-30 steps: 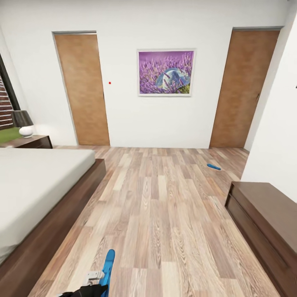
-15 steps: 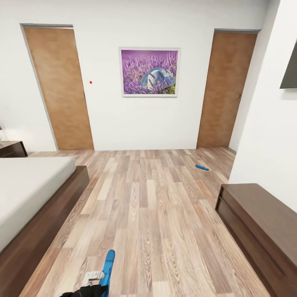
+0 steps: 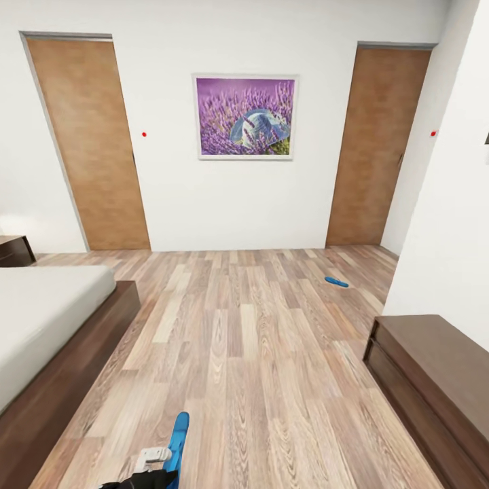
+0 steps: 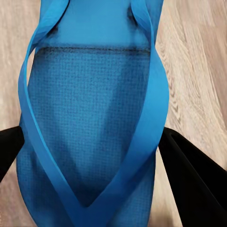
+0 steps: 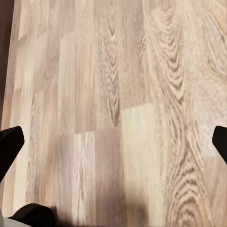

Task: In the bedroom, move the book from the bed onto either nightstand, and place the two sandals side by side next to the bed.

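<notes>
- While rolling across the bedroom floor, left gripper pinching one blue sandal between its jaws.
- Right gripper spread wide over bare planks.
- Second sandal lying far off near the right door.
- Probably next: head over, grab it, then back to the bed.

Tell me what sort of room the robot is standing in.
Most likely a bedroom: a low bed with a pale mattress on a dark wood frame stands on the left, a nightstand sits beyond it, and a lavender painting hangs between two brown doors.
</notes>
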